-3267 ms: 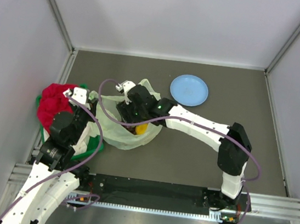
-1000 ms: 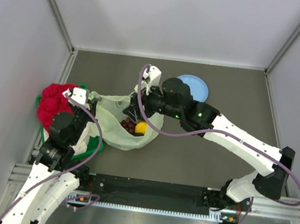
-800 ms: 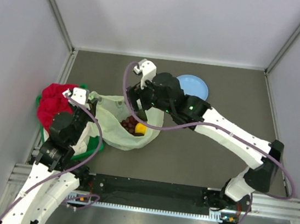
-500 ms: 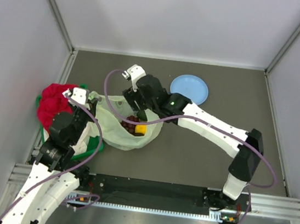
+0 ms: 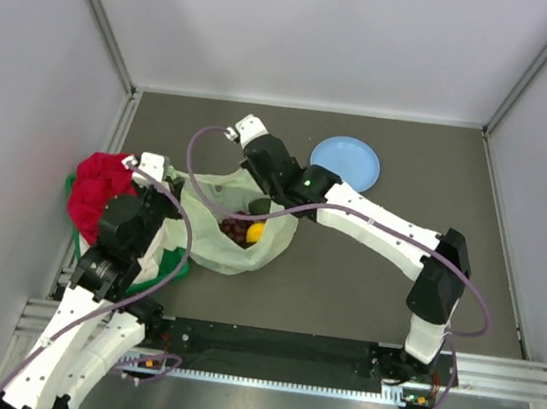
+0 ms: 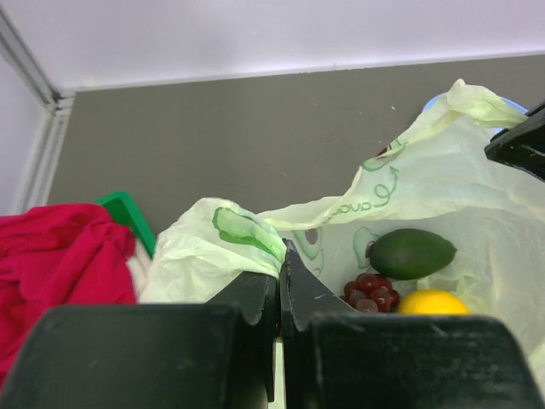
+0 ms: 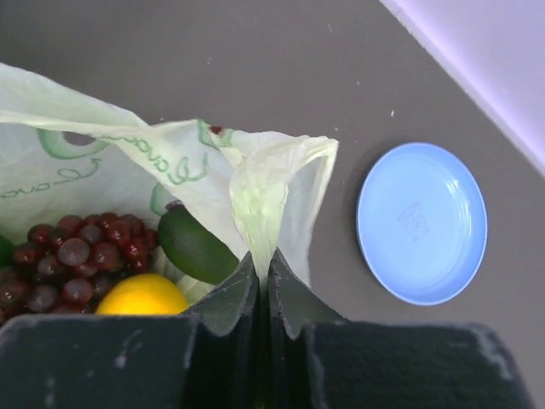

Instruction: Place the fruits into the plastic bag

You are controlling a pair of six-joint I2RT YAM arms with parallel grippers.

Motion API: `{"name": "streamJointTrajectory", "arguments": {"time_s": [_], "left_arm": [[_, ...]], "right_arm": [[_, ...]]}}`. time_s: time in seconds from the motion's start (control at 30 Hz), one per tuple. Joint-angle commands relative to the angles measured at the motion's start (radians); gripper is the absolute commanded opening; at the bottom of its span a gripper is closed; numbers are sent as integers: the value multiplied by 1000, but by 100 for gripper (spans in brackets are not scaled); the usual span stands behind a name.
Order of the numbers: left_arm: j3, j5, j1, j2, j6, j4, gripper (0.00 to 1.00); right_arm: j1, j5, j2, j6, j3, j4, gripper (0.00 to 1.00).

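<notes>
Left pincer (image 6: 279, 266): jaws pressed together on a fold of the plastic bag's (image 6: 443, 170) near rim.
Right pincer (image 7: 262, 266): jaws shut on a thin twist of film at the bag's far handle.
Bag: it sits on the desk (image 5: 366, 267), stretched between my two pincers with its mouth held open.
Fruit inside: ahead and to the right of the left pincer lie two green fruits, the dark red grape bunch (image 7: 72, 256) and the yellow citrus (image 7: 140, 296), touching one another at the bottom.
Done: I judge at least four fruits are bagged.
Left: no fruit shows outside the bag in any view. I cannot make out a small dark fruit, so it may be hidden under the others. Otherwise the bag still has to be lifted.
Around: the blue plate (image 7: 421, 223) lies right of the right pincer, apart from the bag. The red cloth (image 6: 60, 256) is heaped left of the left pincer, beside a green edge (image 6: 128, 213).
In the way: nothing between the pincers. The slack film could fold over the mouth.
</notes>
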Motion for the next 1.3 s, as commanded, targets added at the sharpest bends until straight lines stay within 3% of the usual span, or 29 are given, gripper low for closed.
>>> {"name": "streamJointTrajectory", "arguments": {"time_s": [0.0,0.27,0.5,0.73,1.27], "left_arm": [[134,93,4,126,-114,100,0],[480,307,4,398,-248,184,0],[665,402,4,486,-301,198,0],[689,442,4,538,-314,203,0],[528,428,4,546,-280,160,0]], "right_arm": [[-98,-52,-97,43,106,-46,0],[-175,-69,-276,-18,258,-74,0],[-213,-51,-384,-55,295,-74,0],[-241,-63,-440,-4,177,-66,0],[-249,-114,-519,152,-99,-36,2]]}}
